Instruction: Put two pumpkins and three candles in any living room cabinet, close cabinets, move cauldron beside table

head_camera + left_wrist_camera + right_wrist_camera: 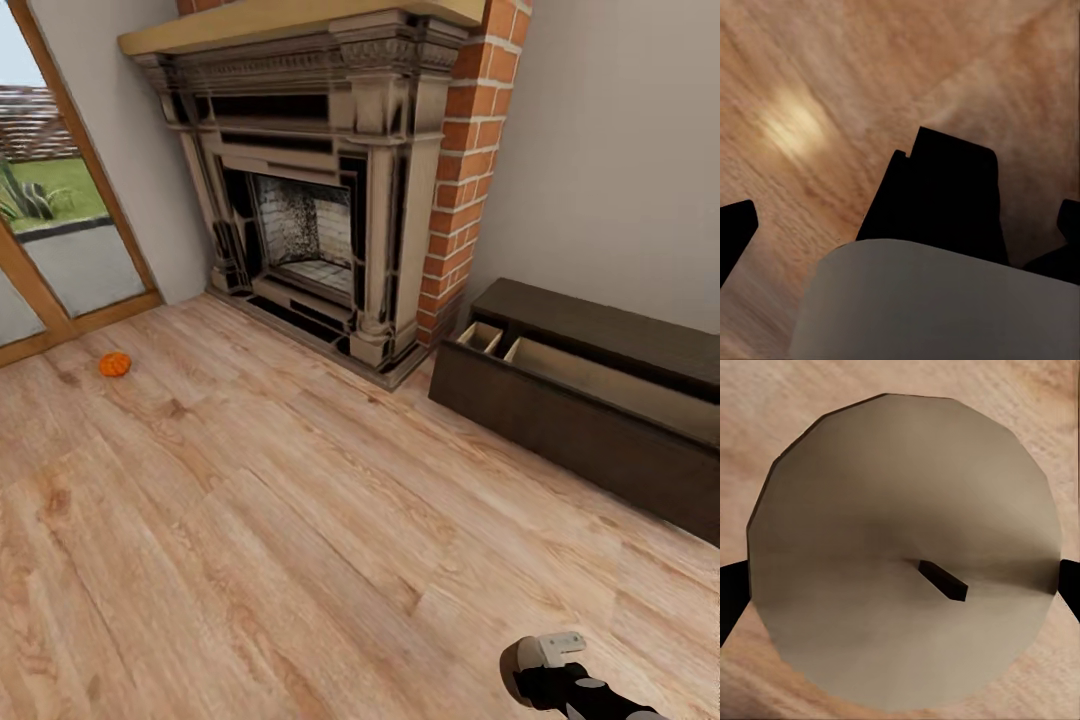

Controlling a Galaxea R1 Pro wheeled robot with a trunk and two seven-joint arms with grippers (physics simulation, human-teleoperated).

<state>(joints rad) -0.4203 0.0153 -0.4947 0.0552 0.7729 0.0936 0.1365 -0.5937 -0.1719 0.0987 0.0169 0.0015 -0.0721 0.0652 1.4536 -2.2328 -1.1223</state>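
One room, big things first: wooden floor [250, 520] runs across my whole head view.
Fireplace: stone surround with brick column [330, 190] at about 12 o'clock, against the far wall.
Glass door: wood-framed [50, 220] at 10 o'clock, grass outside.
Cabinet: long dark-brown unit [590, 410] at 2 o'clock, just beside the fireplace; its drawers stand pulled out, pale insides showing.
Right arm: black and white end [560, 675] low at 5 o'clock.
Right gripper: my dark fingertips [729, 600] sit at both edges of a candle [904, 559], round beige-grey top with a short dark wick; closed around it, as far as I can judge.
Left gripper: black fingers [735, 232] over floor planks, a pale grey rounded shape [937, 300] between them; whether I am clamping it I cannot tell.
Pumpkin: one small orange one [115, 364] on the floor at 10 o'clock, near the glass door, well apart from the cabinet.
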